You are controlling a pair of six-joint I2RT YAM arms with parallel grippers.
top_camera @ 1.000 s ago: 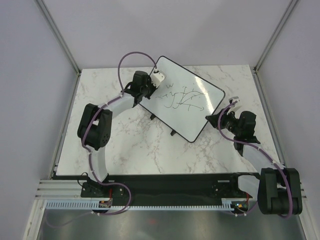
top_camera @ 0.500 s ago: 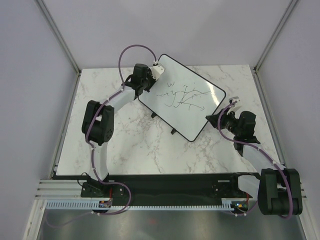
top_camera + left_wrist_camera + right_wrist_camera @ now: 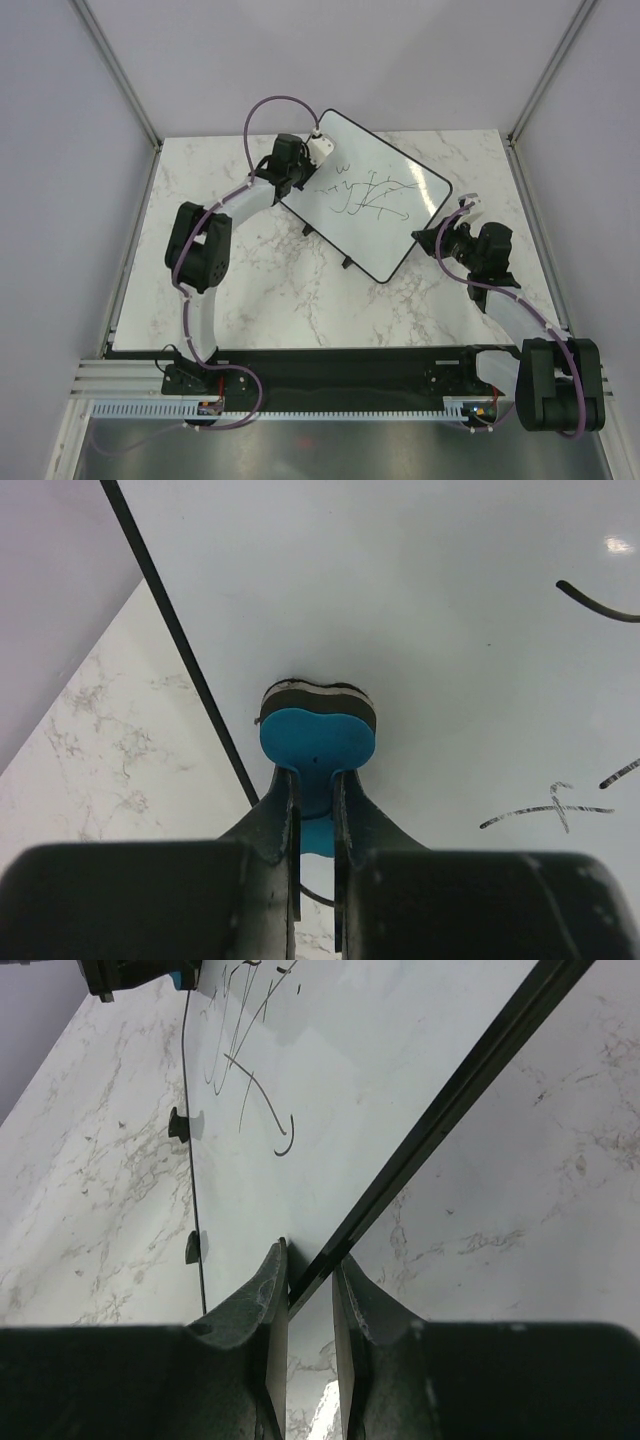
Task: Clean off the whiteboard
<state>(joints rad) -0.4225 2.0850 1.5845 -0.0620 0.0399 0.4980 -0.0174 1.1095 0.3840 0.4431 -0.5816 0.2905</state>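
The whiteboard lies slanted across the marble table, with dark marker scribbles in its middle. My left gripper is at the board's far left corner, shut on a blue bone-shaped eraser. The eraser's dark felt side rests on the white surface just inside the black frame. My right gripper is shut on the whiteboard's right edge. In the right wrist view its fingers pinch the black frame, and the scribbles lie further along the board.
The marble table is bounded by lilac walls and metal posts. Two small black feet stick out under the board's near long edge. Purple cable loops above the left arm.
The left gripper with the eraser slid toward the board's far corner, then came back a little. The right gripper has held the board's edge without moving.
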